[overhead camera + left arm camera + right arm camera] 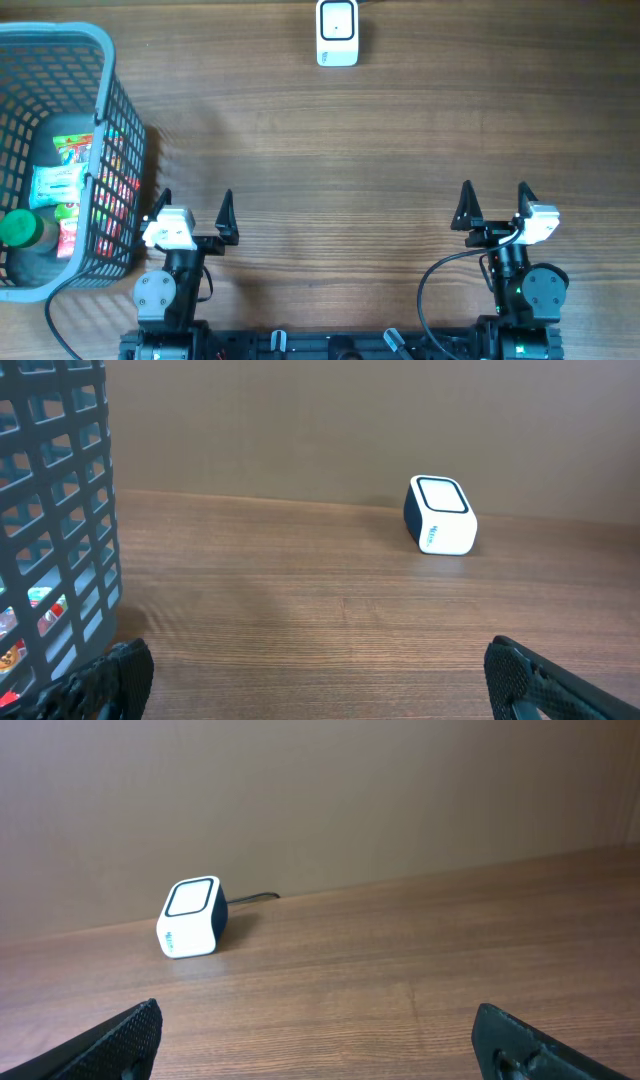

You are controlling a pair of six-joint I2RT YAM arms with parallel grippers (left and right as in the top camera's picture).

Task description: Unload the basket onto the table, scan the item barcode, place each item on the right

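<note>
The wooden tabletop (330, 150) is carrying everything. The grey basket (110, 120) is sitting well left of the white scanner (337, 32), nearer to me. I am holding my left claw (195, 200) and right claw (494, 195) spread wide, pinching nothing, well short of the scanner, one to each side. A green-capped bottle (18, 228) and snack packets (60, 180) are lying inside the basket, well apart from the scanner.

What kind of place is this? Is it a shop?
Probably a pretend shop checkout on a wooden table, not a real shop. There is a barcode scanner, a basket holding snack packets and a bottle, plus the left gripper and right gripper, both open.
</note>
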